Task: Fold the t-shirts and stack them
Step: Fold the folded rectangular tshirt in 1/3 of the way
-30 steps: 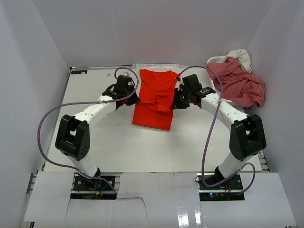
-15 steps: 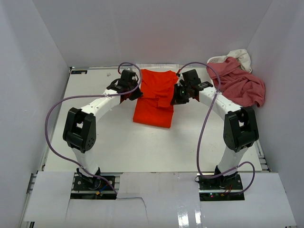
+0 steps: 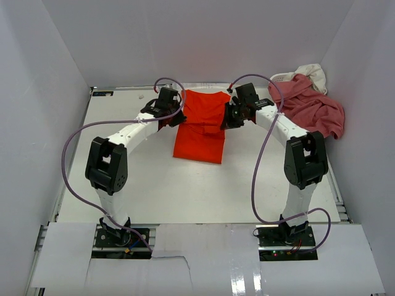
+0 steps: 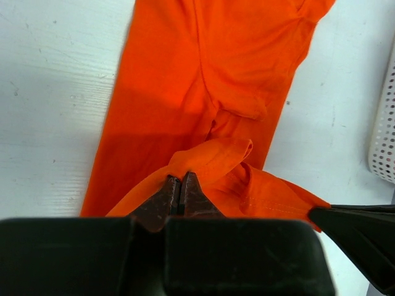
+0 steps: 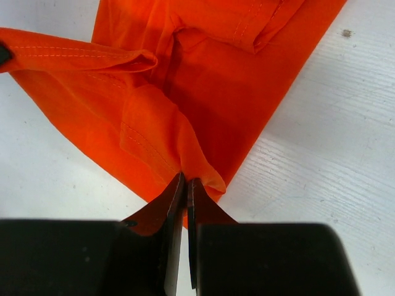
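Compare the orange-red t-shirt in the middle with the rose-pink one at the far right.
The bright orange-red cloth t-shirt lies folded into a narrow strip mid-table; the dusty rose-pink cloth t-shirt is a crumpled heap at the far right. The orange-red one is pinched by the left gripper and right gripper, both shut; the pink one is untouched. Both are plain soft cloth.

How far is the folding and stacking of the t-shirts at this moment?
Done: the orange-red shirt lies on the table as a narrow strip, its sides folded in. In hand: the left gripper and right gripper are each shut on a fold of it, apparently for a crosswise fold. Left: the pink shirt and cream shirt lie heaped, unfolded; nothing is stacked.
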{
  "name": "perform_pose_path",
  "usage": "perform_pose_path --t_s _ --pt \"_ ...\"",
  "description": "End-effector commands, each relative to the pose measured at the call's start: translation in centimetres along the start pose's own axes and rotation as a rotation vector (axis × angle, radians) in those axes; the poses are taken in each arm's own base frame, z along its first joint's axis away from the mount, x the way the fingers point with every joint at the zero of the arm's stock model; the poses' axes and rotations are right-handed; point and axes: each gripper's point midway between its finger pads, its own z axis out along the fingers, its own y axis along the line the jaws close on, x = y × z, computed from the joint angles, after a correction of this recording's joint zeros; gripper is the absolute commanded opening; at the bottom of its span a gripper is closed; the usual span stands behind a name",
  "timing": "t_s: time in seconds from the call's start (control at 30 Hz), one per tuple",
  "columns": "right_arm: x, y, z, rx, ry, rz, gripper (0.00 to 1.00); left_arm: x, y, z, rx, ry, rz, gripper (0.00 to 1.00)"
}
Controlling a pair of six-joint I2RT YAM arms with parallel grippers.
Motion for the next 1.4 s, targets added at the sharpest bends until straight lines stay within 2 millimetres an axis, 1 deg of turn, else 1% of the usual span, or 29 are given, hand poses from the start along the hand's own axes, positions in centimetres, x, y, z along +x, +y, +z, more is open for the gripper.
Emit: perform_pose_path --t_s 0.0,0.3,0.33,0.37,0.43,0.47,0.53,0.57,0.63,0.67,0.7,0.73,0.77,0.8,0.87,0.9,0.97,1.0,1.03,1.07,1.1,1.13,1.17,1.2,1.23,1.27,1.3,1.33,1.37 --pt "-1.0 0.3 -0.1 -0.014 -0.007 -0.022 0.08 -0.8 -0.2 0.2 -0.006 -0.016 -0.008 0.00" --pt "-1.5 -0.1 0.4 -0.007 -0.010 -0.023 0.09 -0.2 0.6 1.6 -0.023 0.002 -0.013 0.00" --pt "-1.6 -0.2 0.5 -0.003 -0.010 -0.023 0.23 -0.3 0.5 1.7 -0.020 0.002 -0.014 0.00" --pt "-1.9 -0.2 0.6 0.000 -0.014 -0.024 0.33 -0.2 0.6 1.8 -0.022 0.005 -0.015 0.00" --pt "-2.4 -0.5 0.5 0.006 -0.027 -0.023 0.46 -0.6 1.1 1.8 -0.030 -0.003 -0.031 0.02" --pt "-2.7 -0.6 0.6 0.011 -0.032 -0.023 0.47 -1.0 1.1 1.7 -0.026 -0.014 -0.038 0.07" --pt "-4.2 -0.7 -0.1 0.023 -0.070 -0.020 0.49 -2.1 1.6 1.6 -0.026 -0.036 -0.058 0.16" --pt "-4.7 -0.6 -0.4 0.025 -0.084 -0.017 0.49 -3.3 1.9 1.6 -0.021 -0.053 -0.075 0.28" --pt "-5.6 -0.2 -1.4 0.017 -0.113 -0.018 0.49 -4.7 1.7 1.5 -0.001 -0.064 -0.092 0.44" --pt "-5.9 0.1 -1.8 0.013 -0.125 -0.023 0.49 -5.4 1.6 1.3 0.014 -0.067 -0.097 0.63" --pt "-5.5 0.2 -1.9 0.004 -0.123 -0.023 0.49 -6.7 0.8 1.1 0.030 -0.091 -0.098 0.72" --pt "-5.7 0.6 -2.6 -0.007 -0.139 -0.028 0.49 -7.2 0.5 1.0 0.033 -0.099 -0.084 0.82" --pt "-5.5 0.9 -2.8 -0.014 -0.143 -0.027 0.49 -7.9 0.3 0.8 0.036 -0.114 -0.076 0.98" --pt "-5.1 1.1 -3.0 -0.027 -0.142 -0.024 0.49 -8.9 -0.5 0.6 0.053 -0.133 -0.069 0.98" --pt "-3.6 1.3 -3.0 -0.057 -0.134 -0.008 0.48 -9.4 -1.0 0.4 0.065 -0.137 -0.048 0.98" --pt "-3.0 1.9 -2.9 -0.096 -0.126 -0.003 0.48 -9.4 -1.5 -0.2 0.084 -0.135 -0.046 0.98" --pt "-1.3 2.3 -2.1 -0.134 -0.112 0.018 0.46 -8.2 -1.8 -0.5 0.126 -0.099 -0.048 0.98" --pt "-0.6 2.8 -1.8 -0.170 -0.099 0.023 0.45 -7.8 -2.6 -1.8 0.176 -0.087 -0.045 0.96" --pt "0.1 2.9 -1.1 -0.195 -0.099 0.025 0.43 -5.7 -1.5 -1.5 0.171 -0.050 -0.048 0.95" --pt "0.6 3.2 -0.6 -0.214 -0.090 0.044 0.42 -4.6 -1.4 -1.8 0.185 -0.033 -0.051 0.93" --pt "1.0 3.8 -0.3 -0.246 -0.077 0.047 0.37 -3.5 -1.1 -2.1 0.196 -0.015 -0.051 0.90" --pt "1.7 3.8 0.7 -0.263 -0.055 0.058 0.31 -1.7 0.0 -2.6 0.191 0.005 -0.053 0.84" --pt "1.6 4.3 1.2 -0.288 -0.059 0.065 0.25 -0.7 0.5 -2.9 0.190 0.016 -0.056 0.81" --pt "2.0 4.7 1.6 -0.319 -0.047 0.071 0.17 0.1 1.0 -3.2 0.190 0.025 -0.058 0.70" --pt "2.4 4.9 2.3 -0.336 -0.035 0.079 0.08 0.7 1.2 -3.6 0.203 0.029 -0.058 0.30" --pt "2.2 5.3 2.8 -0.360 -0.048 0.072 0.08 2.2 2.4 -4.1 0.189 0.048 -0.062 0.05" --pt "2.4 5.7 3.1 -0.377 -0.038 0.088 0.08 2.9 2.6 -4.4 0.194 0.056 -0.064 0.00" --pt "2.9 6.1 3.9 -0.389 -0.020 0.086 0.08 3.8 3.0 -4.8 0.206 0.068 -0.065 0.00" --pt "2.7 6.5 4.3 -0.401 -0.028 0.079 0.08 4.3 3.1 -4.9 0.214 0.073 -0.062 0.00"
